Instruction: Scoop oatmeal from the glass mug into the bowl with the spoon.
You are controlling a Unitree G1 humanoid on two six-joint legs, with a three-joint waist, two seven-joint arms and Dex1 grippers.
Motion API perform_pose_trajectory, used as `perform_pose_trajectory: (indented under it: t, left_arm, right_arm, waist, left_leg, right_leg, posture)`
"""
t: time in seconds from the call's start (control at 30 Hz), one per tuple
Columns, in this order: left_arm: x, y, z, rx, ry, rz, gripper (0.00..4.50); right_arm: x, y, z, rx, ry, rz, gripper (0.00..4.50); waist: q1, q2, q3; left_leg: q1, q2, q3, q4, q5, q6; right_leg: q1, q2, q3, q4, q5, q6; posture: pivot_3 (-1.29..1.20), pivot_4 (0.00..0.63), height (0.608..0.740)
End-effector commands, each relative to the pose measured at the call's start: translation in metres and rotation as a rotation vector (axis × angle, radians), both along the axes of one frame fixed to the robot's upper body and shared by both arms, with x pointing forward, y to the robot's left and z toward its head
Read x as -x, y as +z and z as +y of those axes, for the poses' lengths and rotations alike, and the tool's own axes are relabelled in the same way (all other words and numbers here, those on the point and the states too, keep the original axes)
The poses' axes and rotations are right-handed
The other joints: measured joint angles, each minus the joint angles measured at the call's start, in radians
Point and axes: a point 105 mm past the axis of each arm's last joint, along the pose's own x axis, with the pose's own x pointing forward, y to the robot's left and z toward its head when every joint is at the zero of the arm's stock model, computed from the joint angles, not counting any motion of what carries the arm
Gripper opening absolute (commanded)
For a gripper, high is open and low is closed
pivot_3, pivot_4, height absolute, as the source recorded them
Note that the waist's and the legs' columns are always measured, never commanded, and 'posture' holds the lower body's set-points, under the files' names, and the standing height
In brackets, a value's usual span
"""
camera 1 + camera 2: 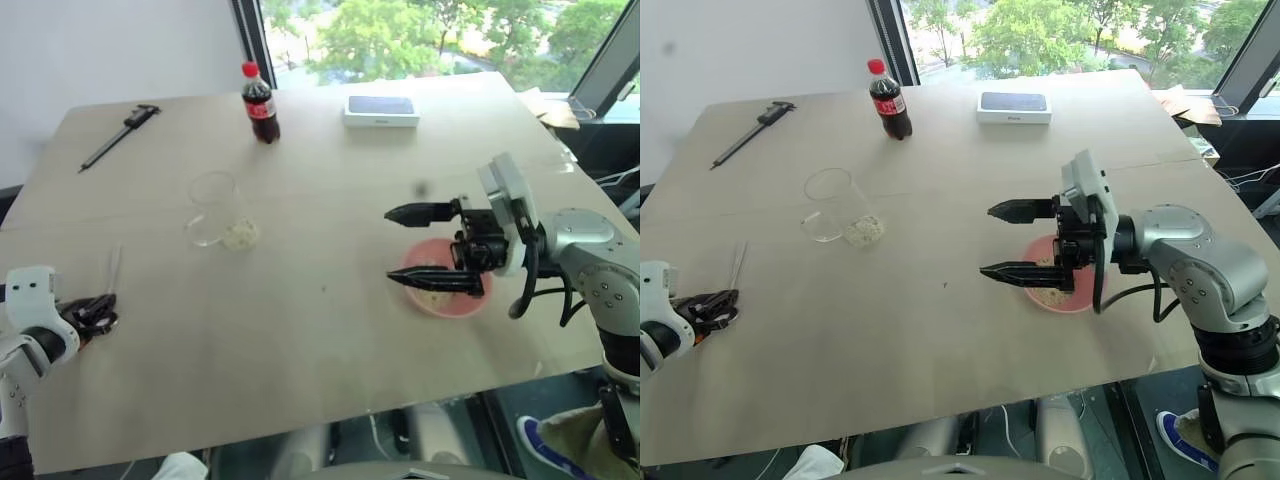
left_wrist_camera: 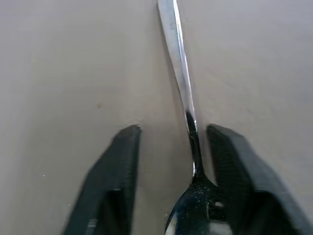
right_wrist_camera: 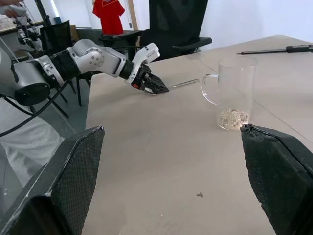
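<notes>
The spoon (image 2: 181,73) lies flat near the table's left edge, its thin handle (image 1: 113,268) pointing away from me. My left gripper (image 1: 105,315) is down on the spoon's bowl end. Its fingers (image 2: 124,161) stand a little apart on either side of the spoon's neck, one of them against it. The glass mug (image 1: 215,208) stands upright left of centre with a small lump of oatmeal (image 1: 240,235) at its bottom. The pink bowl (image 1: 440,310) sits at the right. My right gripper (image 1: 389,245) hovers over the bowl, wide open and pointing left towards the mug, with nothing in it.
A cola bottle (image 1: 260,105) with a red cap stands at the back. A white box (image 1: 381,110) lies to its right and a black caliper (image 1: 120,135) at the back left. Bare tabletop stretches between mug and bowl. Chairs (image 3: 176,29) stand beyond the table's left side.
</notes>
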Motion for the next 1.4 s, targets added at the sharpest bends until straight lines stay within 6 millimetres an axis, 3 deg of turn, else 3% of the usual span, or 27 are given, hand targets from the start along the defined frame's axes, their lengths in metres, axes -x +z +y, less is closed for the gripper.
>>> perform_pose_trajectory:
  t: [0.03,0.23,0.33,0.5,0.63,0.77,0.9,1.03,1.1,1.3,1.4]
  left_arm:
    - [0.007,-0.018,-0.006,0.052,-0.011,0.069,0.02]
    - [0.015,-0.02,-0.007,0.041,0.013,0.04,0.02]
    - [0.015,-0.008,-0.007,-0.027,0.017,-0.064,0.02]
    - [0.017,0.034,-0.012,-0.129,0.04,-0.335,0.02]
    - [0.019,0.082,-0.036,-0.164,-0.015,-0.557,0.02]
    - [0.016,0.126,-0.066,-0.181,-0.122,-0.74,0.02]
    - [0.009,0.152,-0.098,-0.179,-0.256,-0.824,0.02]
    - [0.0,0.166,-0.145,-0.146,-0.453,-0.869,0.02]
    - [-0.004,0.165,-0.165,-0.142,-0.54,-0.861,0.02]
    - [-0.018,0.134,-0.243,-0.186,-0.892,-0.755,0.02]
    - [-0.021,0.125,-0.266,-0.208,-0.99,-0.743,0.02]
  right_arm:
    - [0.004,0.011,-0.002,-0.012,0.0,-0.064,4.5]
    - [0.003,0.009,-0.004,-0.006,-0.003,-0.067,4.5]
    - [0.003,0.008,-0.005,-0.004,-0.004,-0.068,4.5]
    - [0.0,0.007,-0.007,0.007,-0.001,-0.073,4.5]
    - [-0.005,0.013,-0.005,0.0,-0.014,-0.07,4.5]
    - [-0.013,0.016,0.0,-0.02,-0.05,-0.056,4.5]
    - [-0.021,0.02,0.004,-0.024,-0.084,-0.032,4.5]
    - [-0.036,0.024,0.006,0.004,-0.161,0.008,4.5]
    - [-0.041,0.028,0.01,-0.007,-0.188,0.023,4.5]
    - [-0.045,0.032,0.039,-0.073,-0.208,0.139,4.5]
    - [-0.052,0.03,0.049,-0.113,-0.251,0.213,4.5]
  waist:
    - [0.0,0.0,0.0]
    - [-0.004,0.001,0.0]
    - [-0.004,0.001,-0.001]
    - [-0.003,-0.001,0.0]
    - [0.0,-0.007,0.0]
    - [0.005,-0.007,0.0]
    - [0.002,-0.007,0.0]
    - [0.001,-0.007,0.0]
    - [0.0,-0.007,0.0]
    - [-0.006,-0.006,0.0]
    - [-0.006,-0.006,0.0]
  left_leg:
    - [0.0,0.0,0.0,0.0,0.0,0.0]
    - [0.0,0.0,0.0,0.0,0.0,0.0]
    - [0.0,0.0,0.001,0.0,0.0,-0.001]
    - [-0.001,0.0,0.001,0.0,0.0,0.0]
    - [-0.003,0.0,0.0,0.0,0.0,0.0]
    - [-0.004,0.0,0.0,0.001,0.0,-0.001]
    - [-0.004,0.0,0.0,0.001,0.001,-0.002]
    - [-0.004,-0.001,0.0,0.001,0.001,-0.002]
    - [-0.004,-0.001,0.0,0.001,0.001,-0.002]
    - [-0.004,-0.001,0.002,0.001,0.001,-0.002]
    - [-0.005,-0.001,0.002,0.001,0.001,-0.002]
  right_leg:
    - [0.0,0.0,0.0,0.0,0.0,0.0]
    - [0.0,-0.001,0.001,0.0,0.0,0.0]
    - [-0.001,-0.002,0.001,0.0,0.0,0.0]
    - [-0.001,-0.002,0.001,0.0,0.0,0.0]
    - [-0.003,-0.002,0.0,0.0,0.0,0.0]
    - [-0.003,-0.003,0.0,0.0,0.0,0.0]
    - [-0.004,-0.002,0.0,0.0,0.0,0.0]
    - [-0.004,0.0,0.0,0.0,0.0,0.0]
    - [-0.003,0.003,0.0,0.0,0.0,0.0]
    - [-0.004,0.005,0.002,0.001,0.0,0.0]
    - [-0.004,0.005,0.002,0.001,0.0,0.0]
  posture:
    - [0.0,0.15,0.74]
    - [0.0,0.15,0.74]
    - [0.0,0.15,0.74]
    - [0.0,0.15,0.74]
    - [0.0,0.15,0.74]
    - [0.0,0.15,0.74]
    - [0.0,0.15,0.74]
    - [0.0,0.15,0.74]
    - [0.0,0.15,0.74]
    - [0.0,0.15,0.74]
    - [0.0,0.15,0.74]
